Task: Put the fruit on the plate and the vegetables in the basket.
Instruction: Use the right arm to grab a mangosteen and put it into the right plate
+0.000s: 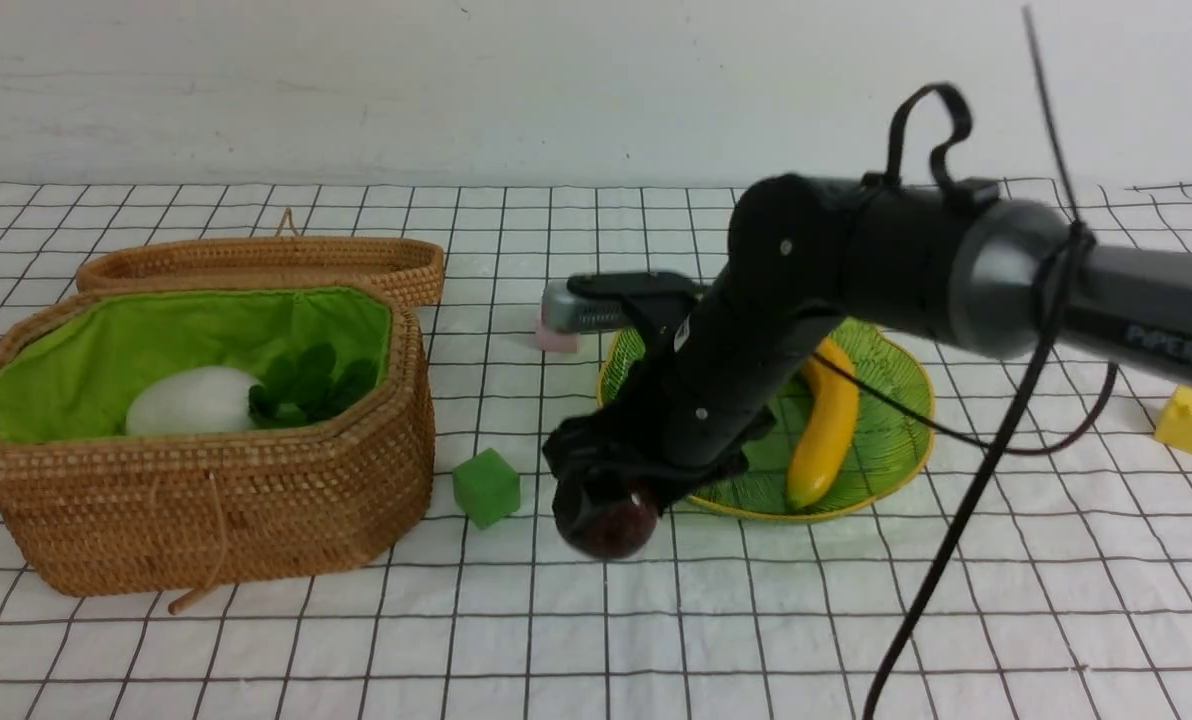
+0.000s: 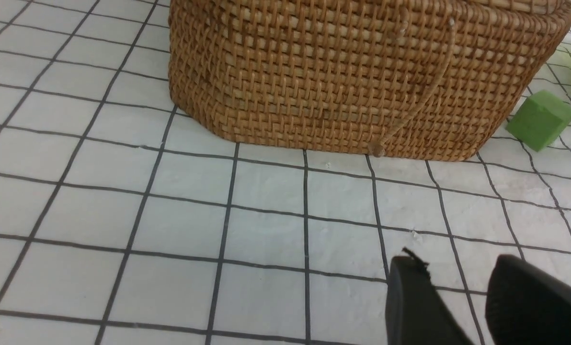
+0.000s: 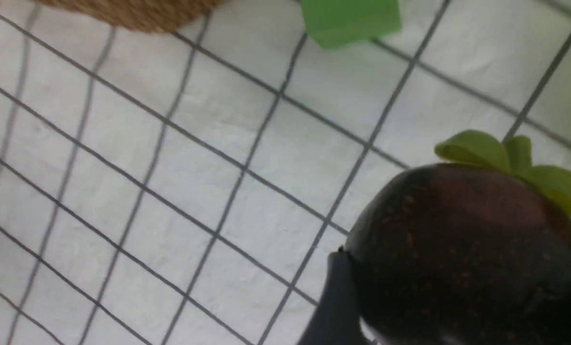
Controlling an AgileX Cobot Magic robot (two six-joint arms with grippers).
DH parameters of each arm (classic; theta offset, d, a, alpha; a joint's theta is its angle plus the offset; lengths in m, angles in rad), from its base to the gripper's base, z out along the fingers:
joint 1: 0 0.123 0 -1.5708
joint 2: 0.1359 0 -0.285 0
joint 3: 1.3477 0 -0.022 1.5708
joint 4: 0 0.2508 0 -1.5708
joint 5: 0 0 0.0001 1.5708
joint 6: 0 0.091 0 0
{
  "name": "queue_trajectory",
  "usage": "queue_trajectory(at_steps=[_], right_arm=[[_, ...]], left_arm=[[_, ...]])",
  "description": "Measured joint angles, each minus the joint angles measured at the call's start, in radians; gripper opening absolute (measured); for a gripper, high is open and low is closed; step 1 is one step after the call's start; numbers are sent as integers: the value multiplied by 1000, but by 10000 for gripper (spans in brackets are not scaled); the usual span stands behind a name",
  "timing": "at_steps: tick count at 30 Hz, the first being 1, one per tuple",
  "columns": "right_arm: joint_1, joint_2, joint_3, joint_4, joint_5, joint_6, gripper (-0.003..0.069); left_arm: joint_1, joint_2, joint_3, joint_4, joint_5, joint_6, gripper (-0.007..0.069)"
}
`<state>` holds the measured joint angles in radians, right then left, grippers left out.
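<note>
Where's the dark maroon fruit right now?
In the front view, the maroon fruit sits between the right gripper's fingers, near the table, just in front of the plate's left edge, right of the green cube.

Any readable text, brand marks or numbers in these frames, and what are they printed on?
"PiPER": pale lettering, slightly blurred, on the black forearm of the right robot arm in the front view.
Nothing else: no text shows on the brown wicker basket, green glass plate or foam cubes.

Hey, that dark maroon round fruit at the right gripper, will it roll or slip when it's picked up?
The maroon fruit looks round, so it would probably roll if nudged. Its skin seems smooth and slightly glossy, so the right gripper might slip off its curve. It appears rigid, not squashy.
</note>
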<state>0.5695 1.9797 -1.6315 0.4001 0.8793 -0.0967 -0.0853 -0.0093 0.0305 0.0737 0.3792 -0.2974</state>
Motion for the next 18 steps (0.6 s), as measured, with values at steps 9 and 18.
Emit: queue_trajectory(at_steps=[9, 18], right_arm=[[-184, -19, -100, -79, -102, 4, 571], [-244, 90, -100, -89, -50, 68, 571]], left_arm=[[0, 0, 0, 0, 0, 0, 238], [0, 0, 0, 0, 0, 0, 238]])
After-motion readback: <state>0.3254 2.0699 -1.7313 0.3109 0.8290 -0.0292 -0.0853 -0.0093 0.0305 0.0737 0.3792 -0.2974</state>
